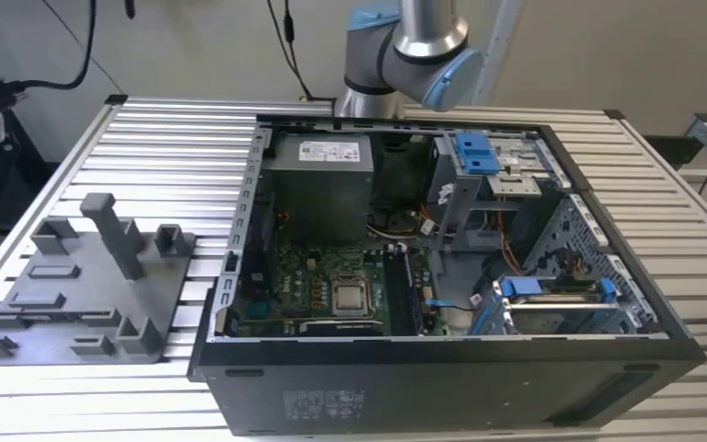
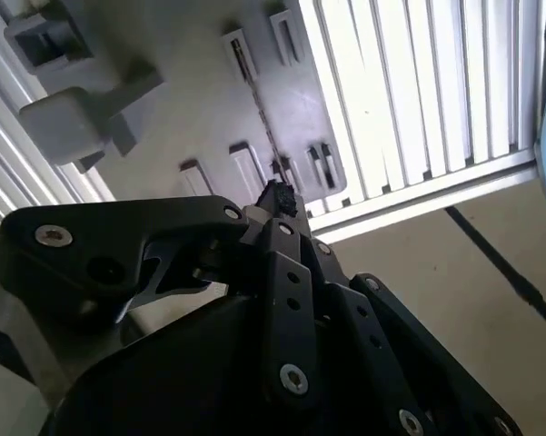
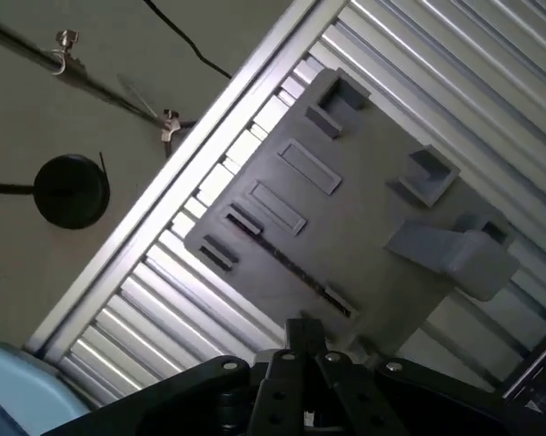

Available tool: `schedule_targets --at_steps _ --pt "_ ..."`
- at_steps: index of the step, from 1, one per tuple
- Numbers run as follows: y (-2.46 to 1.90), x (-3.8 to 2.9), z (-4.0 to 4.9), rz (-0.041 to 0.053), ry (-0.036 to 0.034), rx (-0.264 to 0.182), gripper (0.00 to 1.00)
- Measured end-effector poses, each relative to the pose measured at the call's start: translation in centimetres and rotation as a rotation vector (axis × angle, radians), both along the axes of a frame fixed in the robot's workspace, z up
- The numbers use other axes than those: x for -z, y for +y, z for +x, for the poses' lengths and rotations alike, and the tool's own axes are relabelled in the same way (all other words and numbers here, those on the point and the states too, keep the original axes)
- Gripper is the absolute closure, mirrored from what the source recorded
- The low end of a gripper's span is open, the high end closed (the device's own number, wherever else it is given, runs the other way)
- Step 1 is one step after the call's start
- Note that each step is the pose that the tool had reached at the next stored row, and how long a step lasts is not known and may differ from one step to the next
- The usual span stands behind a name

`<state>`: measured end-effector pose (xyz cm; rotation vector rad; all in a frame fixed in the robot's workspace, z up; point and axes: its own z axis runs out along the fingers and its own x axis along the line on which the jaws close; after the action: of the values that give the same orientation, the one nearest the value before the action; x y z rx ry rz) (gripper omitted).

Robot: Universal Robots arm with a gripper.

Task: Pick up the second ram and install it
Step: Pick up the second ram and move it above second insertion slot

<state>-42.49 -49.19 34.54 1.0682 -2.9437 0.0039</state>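
Silver tubular robot arm [image 1: 409, 51] with rounded grey joint housings and pale blue end caps, matte black gripper [image 2: 277, 198] built of angular linked bars, small silver screw heads and round pivot holes

The slatted metal table [image 1: 169, 138] I work over; a grey plastic fixture [image 1: 84, 285] lies along its edge at the exterior view's left; an open computer case [image 1: 452, 387] fills its middle.

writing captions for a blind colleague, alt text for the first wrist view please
The black gripper hangs over a grey plastic tray on a slatted metal table. A thin dark strip, probably the second ram, sits in the tray near it.
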Motion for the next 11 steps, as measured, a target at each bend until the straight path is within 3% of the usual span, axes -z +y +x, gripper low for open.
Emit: schedule_targets --at_steps 11 --pt "0.00 0.02 0.00 0.0000 0.0000 -0.200 0.89"
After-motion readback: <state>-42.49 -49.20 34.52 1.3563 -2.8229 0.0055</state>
